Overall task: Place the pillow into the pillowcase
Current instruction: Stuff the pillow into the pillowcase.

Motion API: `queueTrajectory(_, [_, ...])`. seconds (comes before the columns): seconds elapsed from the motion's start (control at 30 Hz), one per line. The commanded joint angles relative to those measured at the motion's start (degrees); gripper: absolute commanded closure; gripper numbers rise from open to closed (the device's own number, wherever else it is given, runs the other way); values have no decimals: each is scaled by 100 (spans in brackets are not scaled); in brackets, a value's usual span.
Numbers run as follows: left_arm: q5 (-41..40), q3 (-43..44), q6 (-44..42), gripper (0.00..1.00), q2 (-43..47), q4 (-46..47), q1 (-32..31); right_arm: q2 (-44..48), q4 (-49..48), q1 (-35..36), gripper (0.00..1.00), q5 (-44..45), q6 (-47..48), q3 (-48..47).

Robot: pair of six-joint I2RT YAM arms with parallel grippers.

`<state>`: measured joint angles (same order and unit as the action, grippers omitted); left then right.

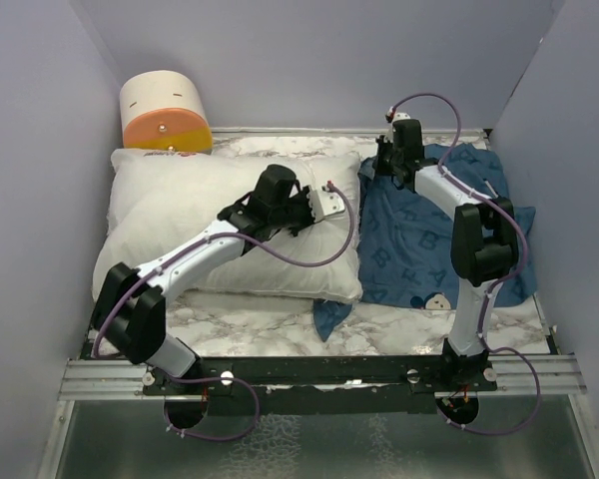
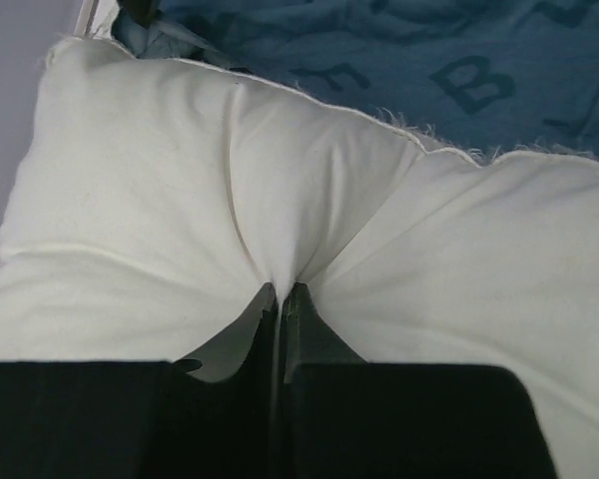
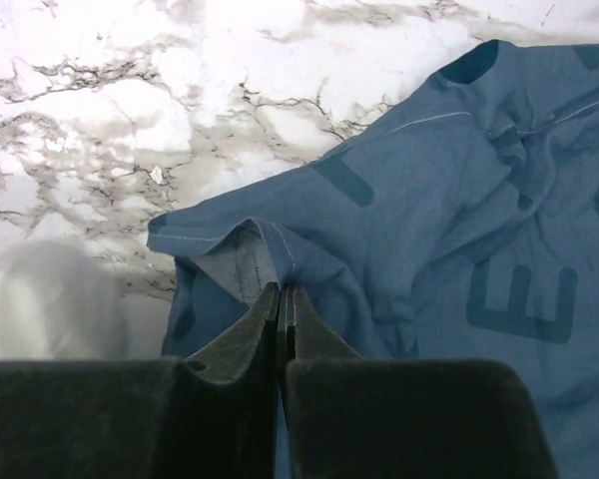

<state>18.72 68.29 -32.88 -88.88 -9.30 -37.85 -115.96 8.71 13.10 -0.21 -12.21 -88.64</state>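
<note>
my left jaws pressed together, pinching fold of pillow close to its edge. pillow lies on left half of marble surface. my right jaws clamped too, pinching hem corner of pillowcase. pillowcase crumpled on right half, touching pillow, blue corner poking out at pillow's near right corner.

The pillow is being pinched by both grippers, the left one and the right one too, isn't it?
Not quite. The left gripper is shut on the pillow, but the right gripper is shut on an edge of the blue pillowcase, not the pillow. The right wrist view shows it.
</note>
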Motion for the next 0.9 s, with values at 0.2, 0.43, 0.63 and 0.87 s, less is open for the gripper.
queueTrajectory(0.2, [1377,-1083,240,100,1054,-1023,100,106,-444,-45,99,-772,-215,-188])
queueTrajectory(0.43, [1322,-548,143,100,386,-1189,149,723,-1051,-5,99,-1353,-88,388])
queueTrajectory(0.63, [1636,23,123,100,-30,-1539,180,1157,-1317,34,99,-1542,47,761])
queueTrajectory(0.87, [1304,379,-35,100,-62,-1747,235,1676,-1380,200,99,-1890,195,1024])
